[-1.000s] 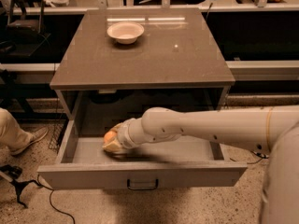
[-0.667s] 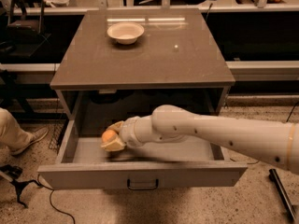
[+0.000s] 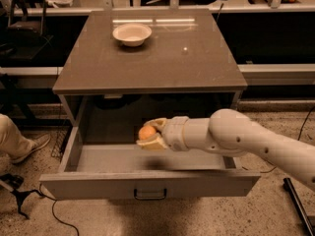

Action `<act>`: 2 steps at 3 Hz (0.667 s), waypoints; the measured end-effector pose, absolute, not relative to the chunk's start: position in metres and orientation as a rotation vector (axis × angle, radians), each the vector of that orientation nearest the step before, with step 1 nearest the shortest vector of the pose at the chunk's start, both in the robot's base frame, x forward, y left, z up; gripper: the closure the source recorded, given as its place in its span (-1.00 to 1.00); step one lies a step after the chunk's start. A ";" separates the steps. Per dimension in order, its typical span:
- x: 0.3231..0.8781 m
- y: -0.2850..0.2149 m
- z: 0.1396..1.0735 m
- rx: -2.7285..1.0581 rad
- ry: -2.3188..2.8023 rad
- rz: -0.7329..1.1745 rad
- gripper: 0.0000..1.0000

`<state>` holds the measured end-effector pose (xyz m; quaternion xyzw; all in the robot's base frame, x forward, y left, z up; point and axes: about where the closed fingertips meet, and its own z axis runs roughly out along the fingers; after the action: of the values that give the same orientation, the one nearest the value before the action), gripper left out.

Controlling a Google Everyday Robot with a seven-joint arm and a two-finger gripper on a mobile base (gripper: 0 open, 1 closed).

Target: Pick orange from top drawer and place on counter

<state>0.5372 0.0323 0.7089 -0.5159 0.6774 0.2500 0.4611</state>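
Down at the lower middle of the frame, in the only camera view I've got, the gripper (image 3: 150,133) is clenched around the orange (image 3: 145,132), one pale finger over the top and one underneath, so it's grasping the fruit and not just touching it. The orange hangs over the open top drawer (image 3: 147,183), apparently a bit clear of the drawer floor since there's a dark shadow below it, and it sits lower than the front edge of the counter (image 3: 162,58). That's what would worry me: the counter lip is right above and just behind the fruit, so a straight lift without backing out toward the bottom of the frame could clip the fingers or the orange on that edge and knock it loose. Round fruit in a two-finger pinch doesn't look all that secure either. If it drops, it probably lands back in the drawer. And once it's up top, the surface is glossy and flat, so a sloppy release could let it roll toward an edge or into the white bowl (image 3: 132,34) in the upper left. Pose-wise, the arm (image 3: 236,139) comes in from the right edge, sloping up and leftward across the drawer, wrist roughly level, fingers pointing left.
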 end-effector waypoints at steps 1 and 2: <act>0.549 -0.028 0.729 -1.177 1.693 0.544 1.00; 0.551 -0.031 0.734 -1.170 1.687 0.541 1.00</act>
<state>0.5507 -0.0314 0.7341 -0.4813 0.6937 0.2225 0.4875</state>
